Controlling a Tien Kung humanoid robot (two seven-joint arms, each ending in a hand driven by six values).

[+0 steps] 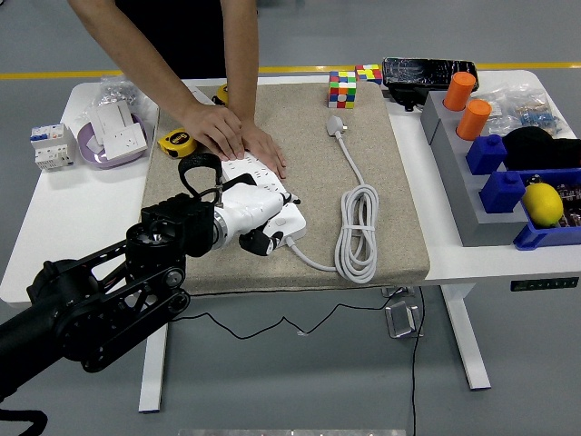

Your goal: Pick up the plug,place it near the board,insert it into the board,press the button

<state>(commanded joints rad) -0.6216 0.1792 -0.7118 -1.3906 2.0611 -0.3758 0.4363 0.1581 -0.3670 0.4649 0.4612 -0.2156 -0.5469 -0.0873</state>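
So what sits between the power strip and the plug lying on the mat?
In the head view, only bare mat separates the power strip from the plug.

The white plug (336,124) lies flat near the mat's far edge, right of centre, prongs pointing away. Its white cable (359,232) runs toward the near edge, gathers in a loose coil (several loops), then curves left into the white power strip (272,200), lying diagonally left of centre, partly covered.
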